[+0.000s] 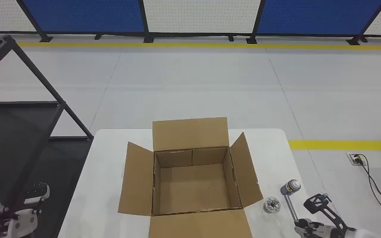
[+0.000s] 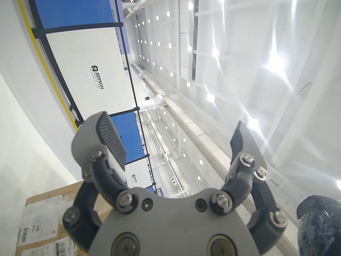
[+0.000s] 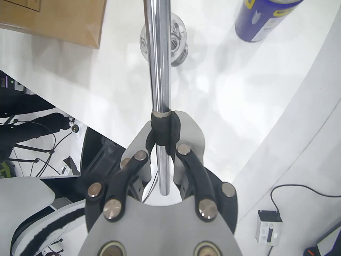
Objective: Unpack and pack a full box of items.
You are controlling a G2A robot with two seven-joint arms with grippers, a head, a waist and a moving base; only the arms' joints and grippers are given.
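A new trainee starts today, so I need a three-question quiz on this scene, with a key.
1. True or false: the box holds items.
2. The right gripper holds: A a rod; B a cup; C nothing.
3. Fill in: the left gripper is ____.
Key: 1 false; 2 A; 3 open.

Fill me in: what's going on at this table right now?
The right gripper is shut on a shiny metal rod, holding it over the white table beside the open cardboard box. The box looks empty inside. A blue spray can stands on the table near the rod, and a small silvery wheel-like piece lies by it. The left gripper is open, holds nothing and points up toward the ceiling.
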